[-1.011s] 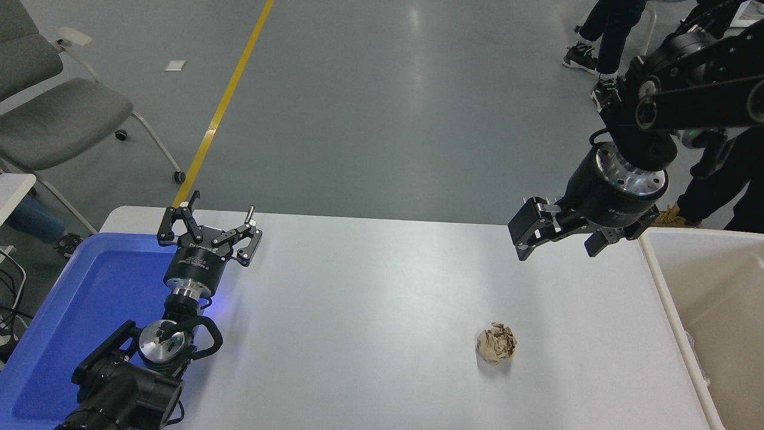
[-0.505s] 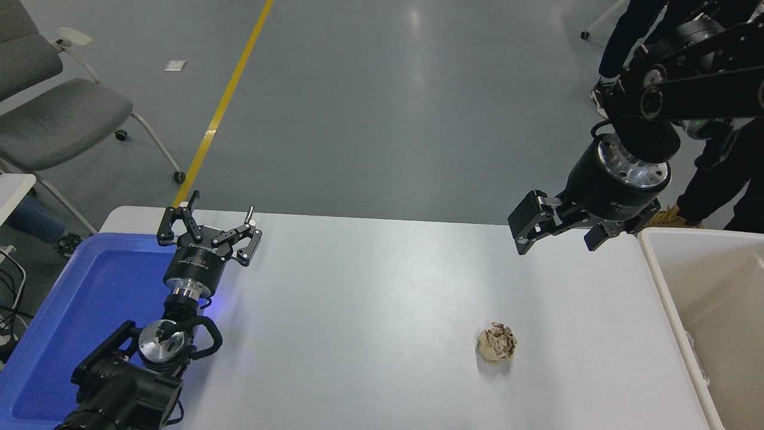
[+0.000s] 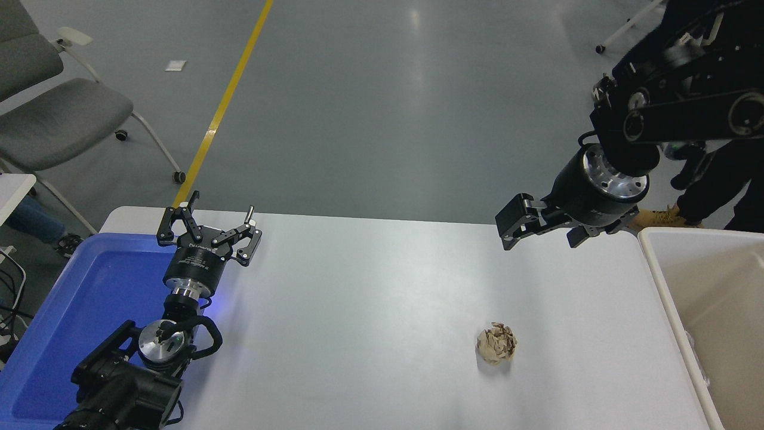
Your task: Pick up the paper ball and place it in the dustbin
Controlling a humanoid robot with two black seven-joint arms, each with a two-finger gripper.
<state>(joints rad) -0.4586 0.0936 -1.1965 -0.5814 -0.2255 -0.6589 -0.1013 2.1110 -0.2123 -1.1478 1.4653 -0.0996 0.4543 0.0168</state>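
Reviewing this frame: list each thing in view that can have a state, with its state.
paper ball: crumpled, lying loose on the white table, ungripped.
dustbin: open-topped, at the table's right end; the paper ball is not in it.
right gripper: open, empty, raised near the table's far edge.
left gripper: open, empty, parked at lower left.
blue tray: nothing visible inside; the left arm hides part.

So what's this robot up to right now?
Nothing is being held yet. The right claw hangs open in the air above the far side of the white table, well away from the paper ball lying on it. The dustbin waits at the right edge. The left claw sits parked, open, by a blue tray.
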